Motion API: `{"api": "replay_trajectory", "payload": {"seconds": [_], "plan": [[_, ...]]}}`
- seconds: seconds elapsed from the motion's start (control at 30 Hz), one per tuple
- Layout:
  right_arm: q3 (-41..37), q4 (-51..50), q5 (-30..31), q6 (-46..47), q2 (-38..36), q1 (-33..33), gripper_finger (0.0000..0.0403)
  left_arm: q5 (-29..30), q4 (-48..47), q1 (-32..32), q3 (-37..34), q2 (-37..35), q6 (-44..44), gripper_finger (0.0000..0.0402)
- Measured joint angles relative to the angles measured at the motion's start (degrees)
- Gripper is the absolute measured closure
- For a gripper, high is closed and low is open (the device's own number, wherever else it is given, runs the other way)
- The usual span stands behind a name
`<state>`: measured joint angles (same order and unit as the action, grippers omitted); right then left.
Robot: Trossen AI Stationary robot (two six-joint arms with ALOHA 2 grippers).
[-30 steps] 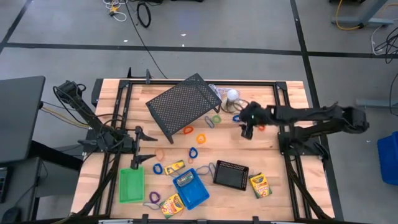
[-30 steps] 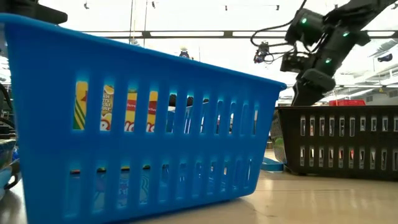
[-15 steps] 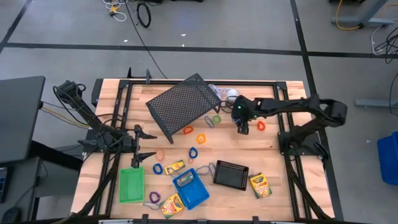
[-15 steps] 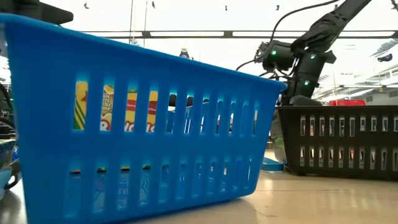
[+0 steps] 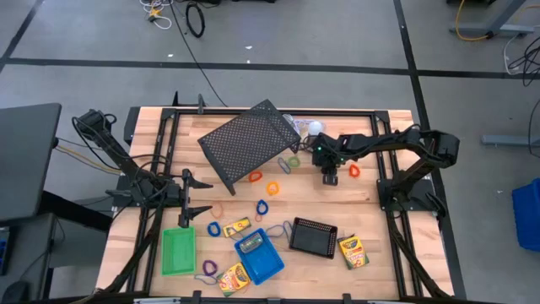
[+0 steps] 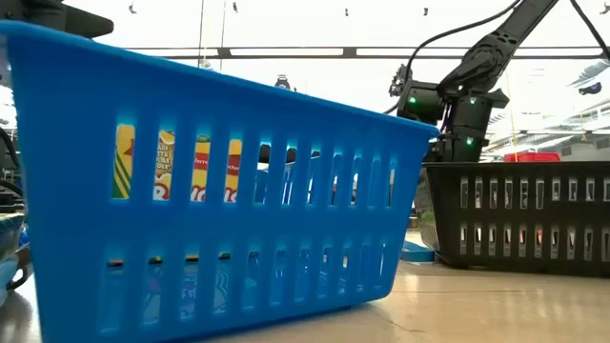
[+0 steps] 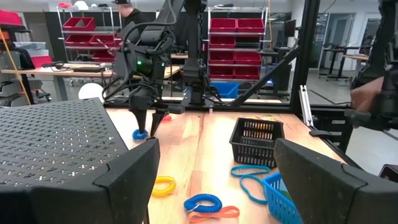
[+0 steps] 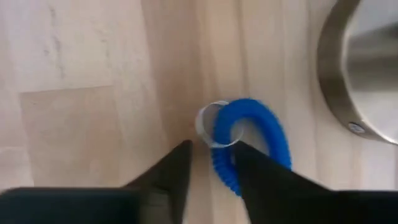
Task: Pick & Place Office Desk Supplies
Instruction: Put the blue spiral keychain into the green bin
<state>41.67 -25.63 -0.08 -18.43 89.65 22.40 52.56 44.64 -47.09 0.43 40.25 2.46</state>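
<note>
My right gripper (image 8: 211,155) points down at the table beside the silver dome (image 8: 367,68). Its fingers stand narrowly apart astride one side of a blue coiled loop (image 8: 255,137) that lies flat on the wood. The left wrist view shows that gripper (image 7: 148,126) from afar, its tips at the blue loop (image 7: 139,134). My left gripper (image 7: 216,149) waits open at the table's left (image 5: 198,196). A green tray (image 5: 178,251), a blue tray (image 5: 257,257) holding a grey-green item (image 5: 251,244) and a black mesh tray (image 5: 313,236) stand near the front edge. My right gripper comes from above, pointing steeply down, with one finger (image 8: 249,168) over the loop's near strand (image 8: 222,163) and the other a little apart from it. I cannot tell whether a finger touches the coil. The loop lies flat on the table.
A large black mesh rack (image 5: 249,143) lies tilted at the far middle. Loose loops, green (image 5: 293,160), orange (image 5: 274,187), blue (image 5: 261,207) and red (image 5: 354,170), lie scattered mid-table. Crayon boxes (image 5: 352,250) (image 5: 232,277) lie near the front.
My right gripper has come down and a little toward the table's left, tipping more steeply downward, and now stands at the blue loop beside the dome. The loop has stayed where it lay.
</note>
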Motion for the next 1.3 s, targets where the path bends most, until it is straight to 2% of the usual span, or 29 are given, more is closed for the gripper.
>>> {"api": "replay_trajectory", "payload": {"seconds": [0.07,0.13,0.33,0.53,0.9,1.07,1.17,1.3], "plan": [[0.0,-0.1,0.3,0.6,0.0,-1.0,0.0357,0.1,0.0,0.0,0.0,0.0,0.0,0.008],[0.0,0.6,0.8,1.0,-0.1,-2.1,0.0384,0.5,0.0,0.0,0.0,0.0,0.0,0.008],[0.1,1.6,4.6,3.1,-0.1,-6.9,0.0394,1.5,-0.2,0.0,0.0,0.0,0.0,0.008],[2.5,1.4,5.8,6.8,-1.2,-13.2,0.0398,1.5,-0.3,0.0,0.0,0.0,-0.1,0.008],[12.6,4.3,7.4,11.0,-4.7,-27.1,0.0399,1.5,-0.3,0.0,0.0,0.0,-1.2,0.008],[14.6,15.5,-2.0,9.8,-4.7,-30.3,0.0399,0.7,0.3,1.2,0.7,0.4,-2.5,0.008],[14.6,21.4,-7.8,9.6,-4.7,-30.4,0.0399,-5.4,0.5,4.2,2.6,1.4,-2.7,0.008],[14.6,26.6,-11.6,8.4,-4.5,-30.2,0.0402,-11.8,0.6,9.4,5.8,5.6,-2.9,0.008]]}}
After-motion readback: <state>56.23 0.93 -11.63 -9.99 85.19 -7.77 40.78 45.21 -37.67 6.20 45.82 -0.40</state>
